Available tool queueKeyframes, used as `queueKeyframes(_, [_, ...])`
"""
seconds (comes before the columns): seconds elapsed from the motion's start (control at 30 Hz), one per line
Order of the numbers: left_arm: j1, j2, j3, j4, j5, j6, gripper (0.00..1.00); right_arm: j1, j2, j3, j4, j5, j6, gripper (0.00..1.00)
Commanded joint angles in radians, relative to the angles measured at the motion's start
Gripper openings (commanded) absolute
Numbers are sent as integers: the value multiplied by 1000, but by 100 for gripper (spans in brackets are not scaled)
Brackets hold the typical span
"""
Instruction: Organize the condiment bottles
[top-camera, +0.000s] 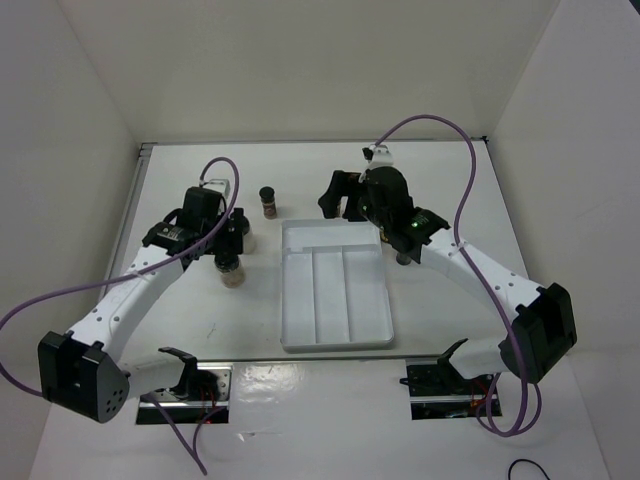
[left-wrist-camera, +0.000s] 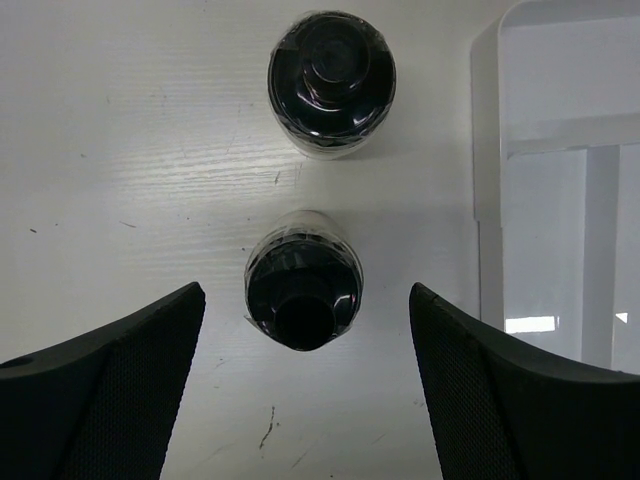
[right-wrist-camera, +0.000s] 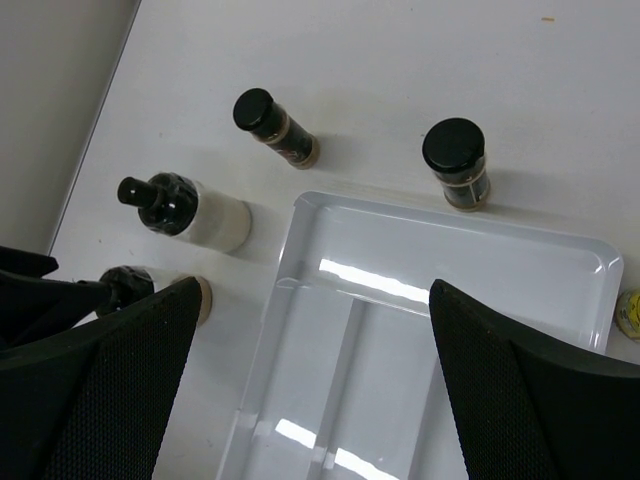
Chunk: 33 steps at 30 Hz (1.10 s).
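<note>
Top view: the white tray (top-camera: 300, 300) lies mid-frame on the table (top-camera: 450, 160), with a brown bottle (top-camera: 268, 202) to its upper left.

Left wrist view: the left claw (left-wrist-camera: 307, 300) gapes wide around a black-capped jar (left-wrist-camera: 303, 285) without touching it. Another jar (left-wrist-camera: 332, 85) stands at top centre.

Right wrist view: the right claw (right-wrist-camera: 315, 300), open and empty, hangs over the tray. A second brown bottle (right-wrist-camera: 456, 165) stands at upper right.

yellow bottle (right-wrist-camera: 630, 314): cut by right edge | black-capped bottle (right-wrist-camera: 135, 283): half behind right claw finger (right-wrist-camera: 120, 380)
</note>
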<state>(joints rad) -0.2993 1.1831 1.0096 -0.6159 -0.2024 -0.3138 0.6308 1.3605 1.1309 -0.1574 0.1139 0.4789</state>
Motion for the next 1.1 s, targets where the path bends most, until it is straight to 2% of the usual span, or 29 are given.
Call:
queueKeyframes(0.0, [-3, 7, 9, -1, -37, -24, 89, 9, -6, -13, 29, 29, 6, 98])
queueKeyframes(0.13, [-3, 41, 0, -1, -37, -33, 82, 9, -6, -13, 29, 38, 6, 98])
queueKeyframes(0.27, [-3, 50, 0, -10, -37, -42, 82, 9, -6, -22, 19, 38, 6, 98])
queueKeyframes(0.43, [-3, 59, 0, -19, -46, -51, 72, 9, -15, -33, 19, 38, 6, 98])
queueKeyframes(0.73, [-3, 69, 12, -59, -28, -80, 71, 0, -34, -52, 19, 47, 15, 98])
queueKeyframes(1.07, [-3, 69, 12, -68, -28, -91, 58, -10, -34, -80, 29, 47, 15, 98])
